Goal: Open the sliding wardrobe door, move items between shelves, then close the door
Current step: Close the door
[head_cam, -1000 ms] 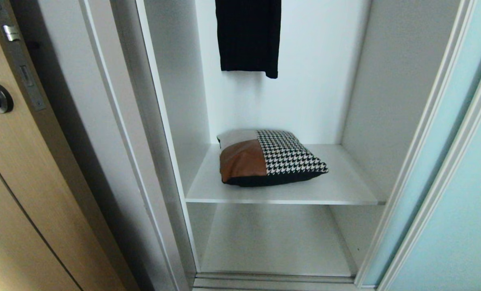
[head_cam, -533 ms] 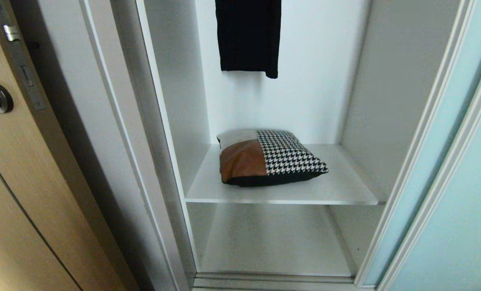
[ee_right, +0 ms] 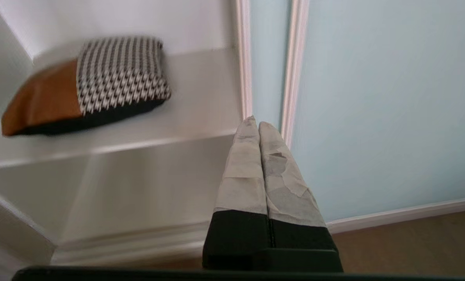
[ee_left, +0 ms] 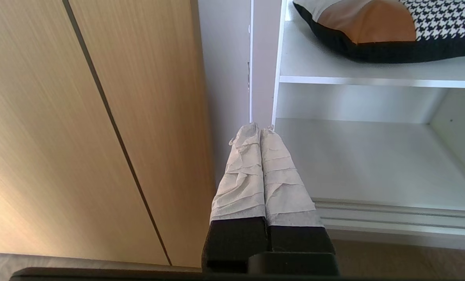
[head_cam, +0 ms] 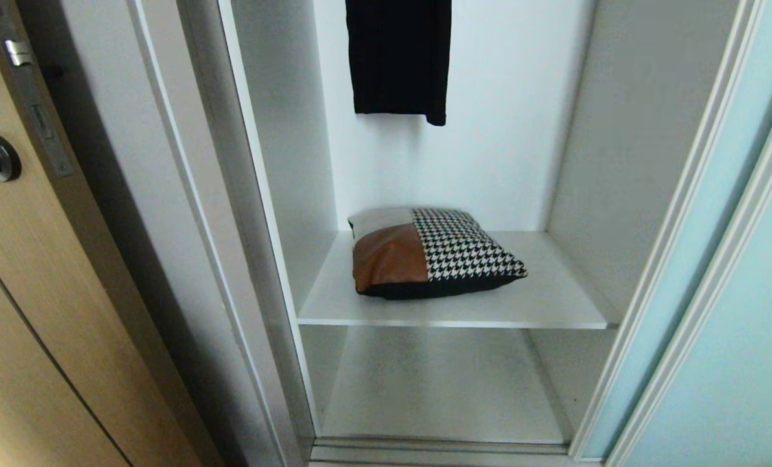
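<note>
Sliding wardrobe door (head_cam: 736, 292) standing open; cushion (head_cam: 434, 253) lying on upper shelf (head_cam: 554, 305); both grippers' fingers (ee_right: 255, 156) clenched empty; right gripper (ee_right: 255, 124) needing to open for grasping.

Home bedroom or hallway, built-in wardrobe: sliding wardrobe door (head_cam: 736, 311) in pale aqua frosted glass with slim metal frame, pushed aside; white shelves (head_cam: 541, 305) inside, patchwork cushion (head_cam: 428, 254) on the upper one, black garment (head_cam: 398, 58) hanging above. Light-brown wooden door (head_cam: 29, 292) with lock plate alongside, wood-look floor (ee_right: 419, 242).
</note>
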